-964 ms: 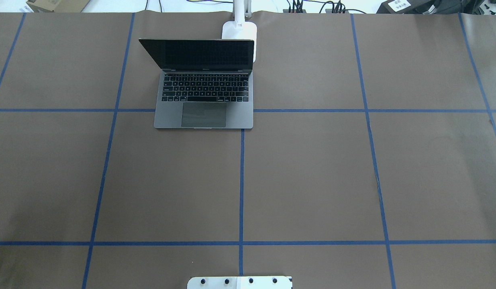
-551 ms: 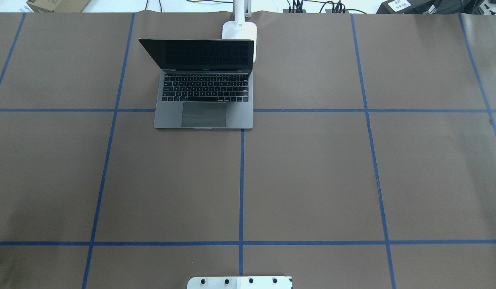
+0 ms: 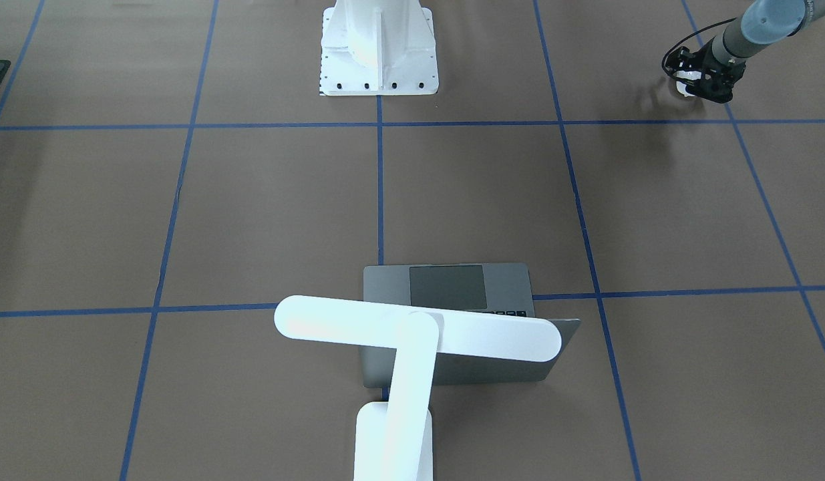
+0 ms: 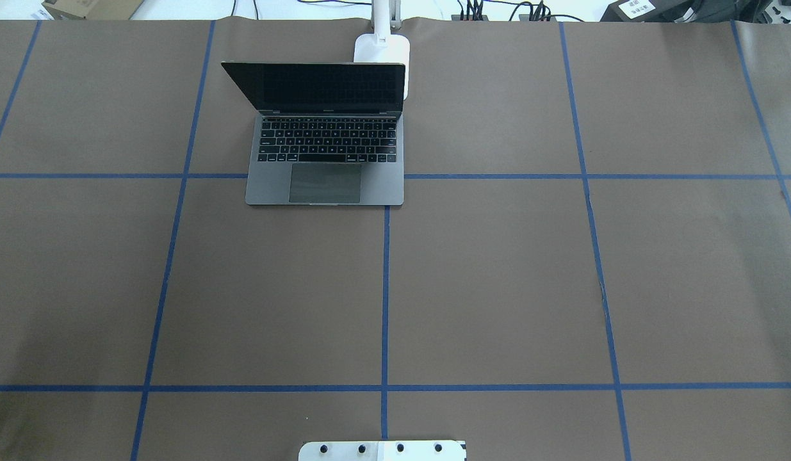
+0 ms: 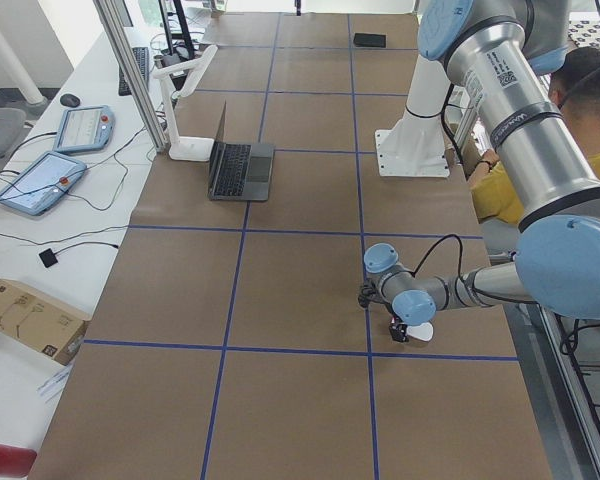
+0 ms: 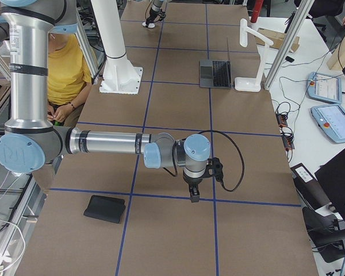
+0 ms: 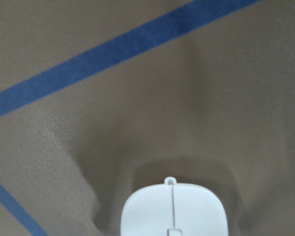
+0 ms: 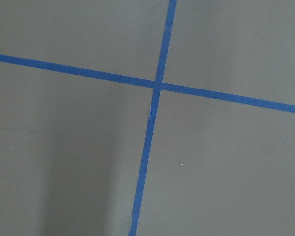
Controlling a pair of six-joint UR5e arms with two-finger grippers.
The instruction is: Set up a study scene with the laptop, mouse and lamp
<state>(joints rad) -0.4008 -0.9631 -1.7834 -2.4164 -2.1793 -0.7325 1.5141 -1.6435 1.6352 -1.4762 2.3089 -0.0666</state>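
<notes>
The grey laptop point(image 4: 325, 168) stands open at the far middle of the table. The white lamp point(image 3: 417, 334) stands just behind it, its bar head over the screen. My left gripper point(image 3: 694, 85) is low over the table's left near part, open just above the white mouse point(image 3: 683, 87). The mouse fills the bottom of the left wrist view point(image 7: 174, 211) and casts a shadow on the paper. My right gripper point(image 6: 194, 194) shows only in the exterior right view, pointing down well above the table; I cannot tell whether it is open or shut.
A flat black mat point(image 6: 105, 208) lies on the table's right near part. The white bolted pedestal point(image 3: 379, 47) stands at the near middle edge. Blue tape lines point(image 4: 385, 288) cross the brown paper. Cables and boxes lie beyond the far edge.
</notes>
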